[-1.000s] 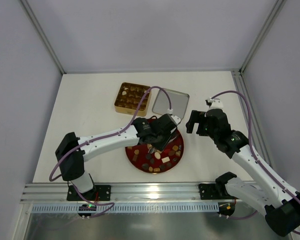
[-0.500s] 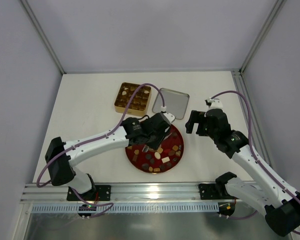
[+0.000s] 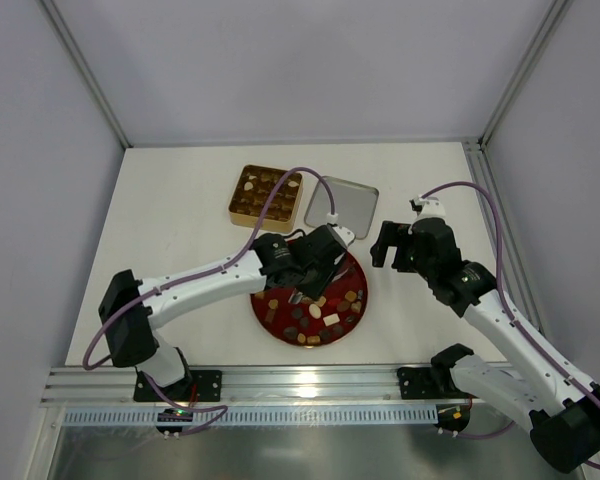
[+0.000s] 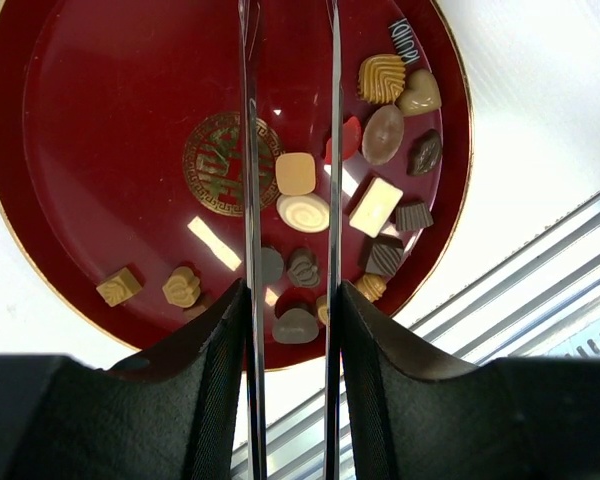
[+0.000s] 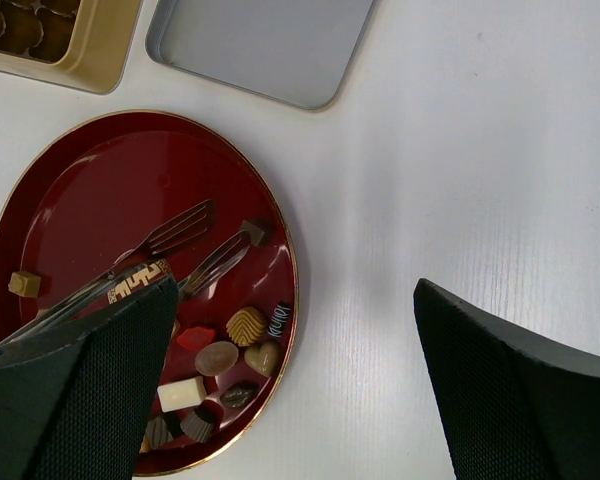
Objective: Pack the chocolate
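Two thin steel blades of a pair of tongs (image 4: 247,150) run down the left wrist view. The left gripper (image 3: 318,265) grasps them by the handles, probably because the pieces are too small for its broad fingers. The blades stand apart, unpinched, straddling a caramel square (image 4: 295,172) and a cream-white swirl (image 4: 302,211) on the dark-red plate (image 4: 90,110). From the right wrist, a dark piece (image 5: 255,232) sits at one forked tip, though I cannot tell whether it is caught or merely touched. Most of the chocolate (image 4: 383,133) crowds the near-right part of the plate, hard against its raised gold rim, which leaves the blades little room to close on that side. The far-left part of the plate is bare, offering an easier approach. More pieces already fill cells of the gold tin (image 3: 265,193), which lies far-left of the plate. Its lid (image 5: 260,40) lies inner face up just beside it on the right, so the way to the tin looks unblocked. The right gripper (image 3: 392,248) hangs with its jaws wide and nothing in them, over bare table (image 5: 460,150) right of the plate, out of the tongs' way. A metal rail (image 4: 540,300) bounds the near edge.
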You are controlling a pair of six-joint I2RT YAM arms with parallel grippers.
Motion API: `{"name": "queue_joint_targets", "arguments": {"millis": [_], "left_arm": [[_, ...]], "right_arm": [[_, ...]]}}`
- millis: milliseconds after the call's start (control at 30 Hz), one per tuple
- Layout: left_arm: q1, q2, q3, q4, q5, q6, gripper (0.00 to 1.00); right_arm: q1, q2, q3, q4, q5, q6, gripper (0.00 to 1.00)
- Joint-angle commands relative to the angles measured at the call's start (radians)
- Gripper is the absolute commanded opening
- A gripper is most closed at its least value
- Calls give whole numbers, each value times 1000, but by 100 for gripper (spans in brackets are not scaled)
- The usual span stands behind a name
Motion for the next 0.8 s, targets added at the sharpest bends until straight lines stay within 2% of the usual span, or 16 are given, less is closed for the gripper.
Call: {"name": "queue_joint_targets", "arguments": {"millis": [0, 767], "left_arm": [[-7, 20, 57, 15, 17, 11, 40], [-7, 98, 98, 29, 26, 15, 39]], "right_arm": [[-4, -15, 2, 18, 8, -1, 100], [-4, -21, -2, 17, 11, -4, 100]]}}
